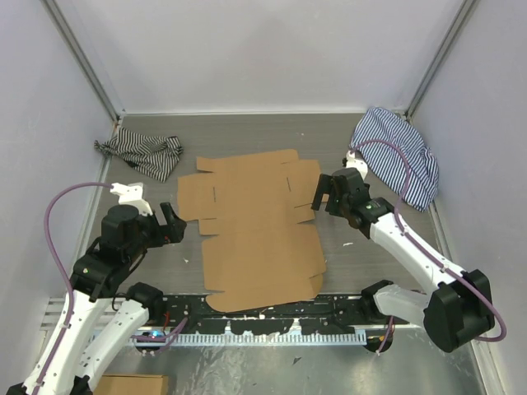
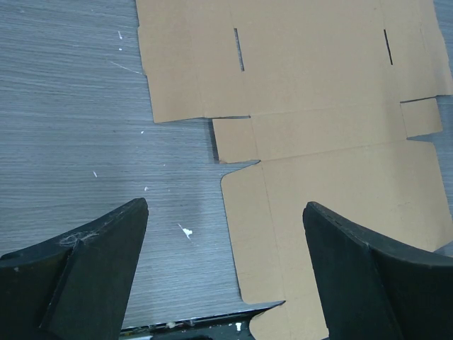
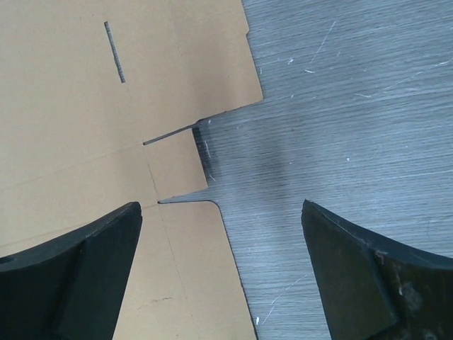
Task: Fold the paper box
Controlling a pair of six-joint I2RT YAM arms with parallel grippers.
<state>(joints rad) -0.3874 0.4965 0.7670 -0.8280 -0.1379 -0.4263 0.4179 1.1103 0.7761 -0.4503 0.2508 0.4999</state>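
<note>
Grey wood-grain tabletop (image 1: 247, 136), white-walled: flat brown die-cut cardboard paper box (image 1: 255, 239), unfolded, lying at frame centre. Left gripper (image 1: 173, 222), jaws spread and empty, sits over the sheet's left edge; right gripper (image 1: 323, 197), likewise spread and empty, over its right edge. Black-and-white striped cloth (image 1: 144, 152) upper left; blue-and-white striped cloth (image 1: 399, 156) upper right.

White arms (image 1: 412, 247), black joints (image 1: 123, 222), purple cables (image 1: 48, 216).

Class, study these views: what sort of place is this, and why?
Probably a lab robot test cell: plain white panels enclose a grey table, with a left arm and right arm at its near edge and a flat paper box.
</note>
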